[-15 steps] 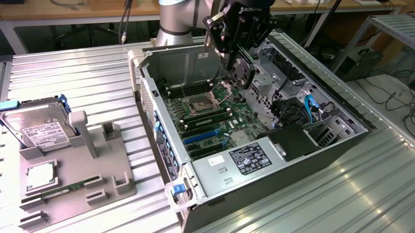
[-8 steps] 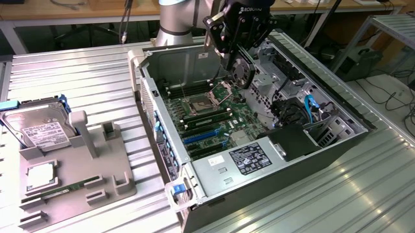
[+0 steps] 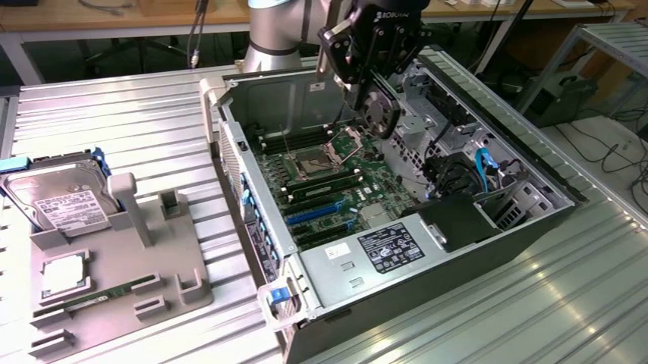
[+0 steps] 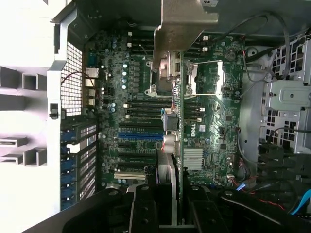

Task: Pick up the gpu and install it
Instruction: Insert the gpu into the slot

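My gripper [image 3: 363,76] hangs over the open computer case [image 3: 526,220], shut on the gpu [image 3: 378,114], a card held on edge with a round dark fan facing the exterior view's left. In the wrist view the gpu [image 4: 187,24] runs edge-on away from my gripper [image 4: 175,196], with its pale metal bracket at the far end. The card floats above the green motherboard [image 3: 324,189], over the processor socket [image 3: 309,163], clear of the board. The blue and black expansion slots [image 3: 309,214] lie lower on the board, toward the power supply.
A power supply [image 3: 390,246] with a label fills the case's near end, and drive cages with cables [image 3: 486,171] line the exterior view's right. On the exterior view's left, a grey fixture [image 3: 121,258] holds a hard drive [image 3: 56,199], a memory stick [image 3: 102,297] and a processor [image 3: 63,277].
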